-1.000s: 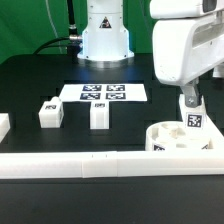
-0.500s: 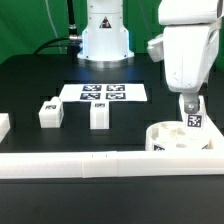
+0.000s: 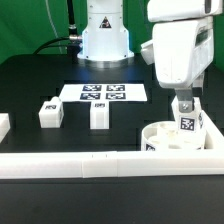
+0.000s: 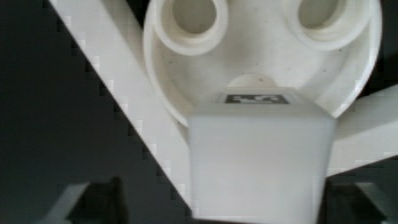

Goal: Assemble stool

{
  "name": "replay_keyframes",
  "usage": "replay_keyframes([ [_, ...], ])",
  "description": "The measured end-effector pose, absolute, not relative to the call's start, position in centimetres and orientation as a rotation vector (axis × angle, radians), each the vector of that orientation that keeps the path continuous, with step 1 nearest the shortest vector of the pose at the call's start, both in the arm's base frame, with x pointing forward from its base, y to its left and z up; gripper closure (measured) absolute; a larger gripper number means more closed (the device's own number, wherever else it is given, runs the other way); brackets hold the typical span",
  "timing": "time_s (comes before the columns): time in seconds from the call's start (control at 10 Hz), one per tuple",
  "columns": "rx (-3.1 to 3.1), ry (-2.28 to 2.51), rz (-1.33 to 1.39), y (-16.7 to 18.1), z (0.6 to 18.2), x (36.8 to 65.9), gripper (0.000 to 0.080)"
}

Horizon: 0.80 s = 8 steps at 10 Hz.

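The gripper was open around one upright leg, whose lower end met the round seat at the exterior view's right, just behind the long white rail. Two loose legs stood well apart from it, near the marker board. Everything rested on a black table before a green backdrop.

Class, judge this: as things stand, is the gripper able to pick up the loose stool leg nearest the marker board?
Probably not yet: the gripper is busy, closing on a leg over the seat. The loose leg itself stands unobstructed on the table.
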State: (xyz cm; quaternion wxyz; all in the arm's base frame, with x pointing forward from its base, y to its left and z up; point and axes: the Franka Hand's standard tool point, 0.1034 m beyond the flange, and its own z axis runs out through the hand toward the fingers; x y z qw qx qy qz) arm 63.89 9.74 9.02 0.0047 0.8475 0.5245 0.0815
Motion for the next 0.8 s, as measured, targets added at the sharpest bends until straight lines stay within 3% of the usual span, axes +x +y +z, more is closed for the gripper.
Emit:
replay_keyframes([
  [0.2,2.663,1.626,0.257,9.87,9.21,63.95,0.055],
  [0.3,2.678,1.615,0.246,10.09,9.37,63.89,0.055],
  [0.4,2.709,1.597,0.21,10.33,9.43,63.66,0.0735],
  [0.6,2.74,1.564,0.191,10.33,9.47,63.62,0.0795],
  [0.8,2.741,1.561,0.191,10.22,9.43,63.62,0.0795],
])
